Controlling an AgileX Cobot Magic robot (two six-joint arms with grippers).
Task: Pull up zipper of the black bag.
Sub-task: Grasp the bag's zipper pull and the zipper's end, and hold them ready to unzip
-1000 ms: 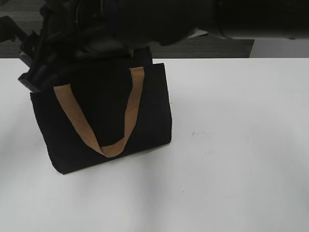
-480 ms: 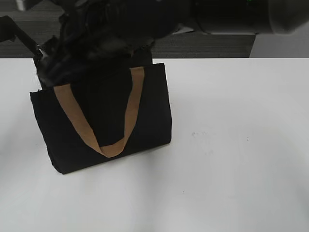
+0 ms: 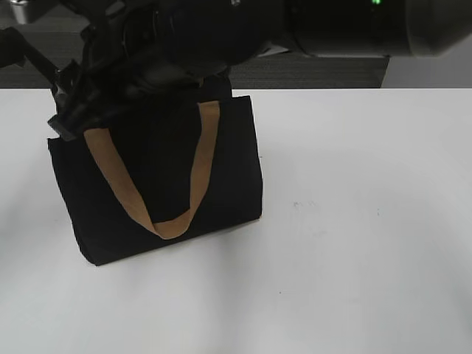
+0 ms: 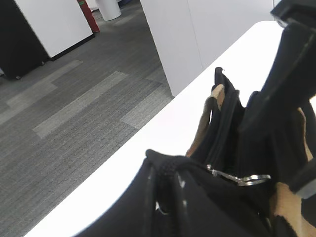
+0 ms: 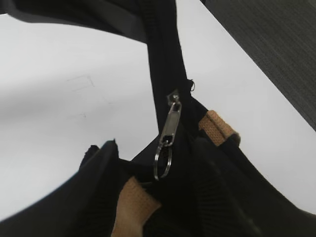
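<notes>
The black bag [image 3: 162,177] stands on the white table [image 3: 354,221], one tan strap handle [image 3: 199,158] hanging down its front. My left gripper [image 3: 65,127] is shut on the fabric at the bag's left top corner; the left wrist view shows it [image 4: 165,170] pinching that end of the zipper. The silvery pull [image 4: 238,177] lies just beyond it. My right gripper [image 5: 158,168] is open astride the rim, its fingers [image 5: 98,182] either side of the pull [image 5: 170,123] and its ring. The zipper [image 5: 165,59] runs away along the rim.
Both dark arms [image 3: 206,37] crowd above the bag's top and hide the rim in the exterior view. The table's far edge [image 3: 332,89] runs just behind the bag, with grey floor [image 4: 74,108] beyond. A second tan strap [image 5: 217,126] lies beside the zipper.
My left gripper has stayed still at the bag's corner. My right arm above the bag has moved slightly; the bag stays in place.
</notes>
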